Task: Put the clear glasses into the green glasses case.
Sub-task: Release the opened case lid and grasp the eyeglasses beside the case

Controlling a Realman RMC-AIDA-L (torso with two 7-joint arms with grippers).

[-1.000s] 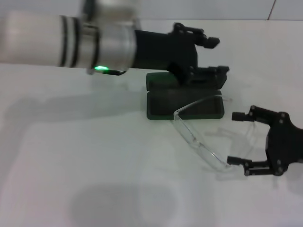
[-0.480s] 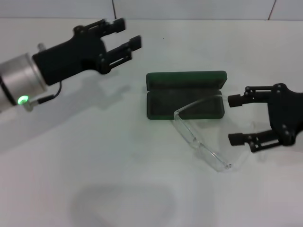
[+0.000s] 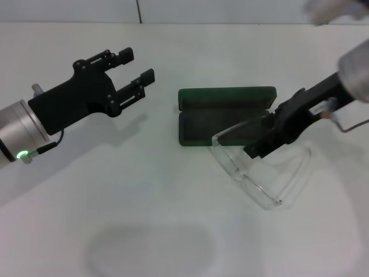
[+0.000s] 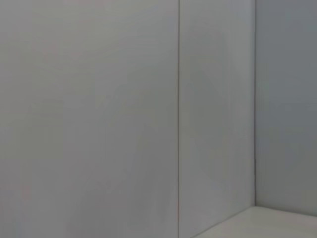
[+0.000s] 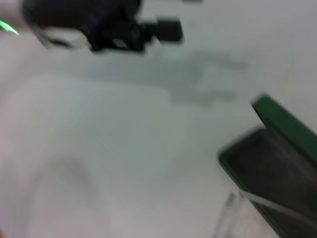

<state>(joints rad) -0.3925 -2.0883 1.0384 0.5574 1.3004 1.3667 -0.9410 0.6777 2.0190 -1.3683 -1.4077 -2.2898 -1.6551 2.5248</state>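
The right gripper, its state unclear, reached the clear glasses half-propped on the open green glasses case, apparently to grasp them; the left gripper hovered open.

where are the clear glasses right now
In the head view the clear glasses lie on the table right of centre, one temple resting over the open green glasses case.

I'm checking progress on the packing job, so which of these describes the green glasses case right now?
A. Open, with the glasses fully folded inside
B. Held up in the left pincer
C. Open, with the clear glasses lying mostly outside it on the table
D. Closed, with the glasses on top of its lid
C: the green glasses case lies open on the table, and the clear glasses rest mostly on the table in front of it, one temple arm reaching over its tray.
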